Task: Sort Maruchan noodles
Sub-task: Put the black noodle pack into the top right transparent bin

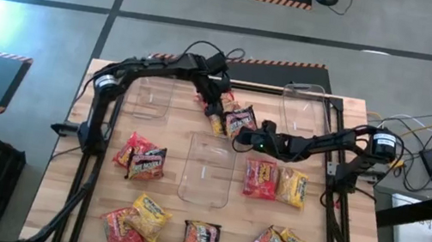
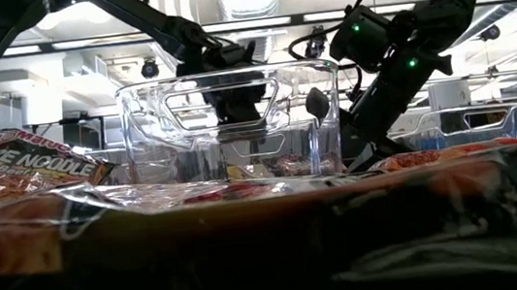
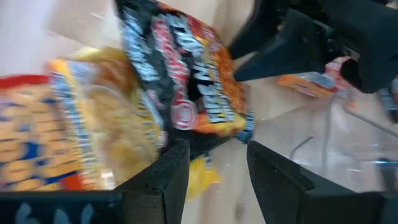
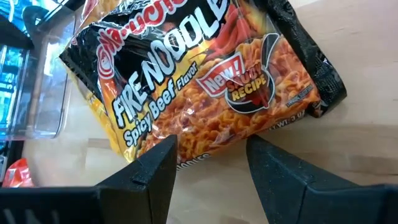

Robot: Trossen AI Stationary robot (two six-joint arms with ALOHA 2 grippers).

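A black-and-red noodle packet (image 1: 239,120) (image 4: 205,81) lies at the table's far middle, partly on top of a yellow packet (image 1: 217,124) (image 3: 106,130). My left gripper (image 1: 214,108) (image 3: 217,168) comes from the far left, slanting down, and is open. Its fingers hover well above the spot where the black packet's end (image 3: 211,134) overlaps the yellow one. My right gripper (image 1: 241,135) (image 4: 211,165) reaches in from the right, also open. Its fingertips are at the near edge of the black packet. My left gripper's open fingers hover above the overlapping ends of the two packets, which lie flat on the table; the fingers do not touch them. My right gripper's open fingers stand at the black packet's near edge (image 4: 205,152); I cannot tell whether they touch it.
Three clear bins stand on the table: far left (image 1: 150,98), far right (image 1: 305,109) and centre (image 1: 208,172). More packets lie at mid left (image 1: 140,159), at mid right (image 1: 276,183) and along the near edge (image 1: 201,240). The two grippers are close together.
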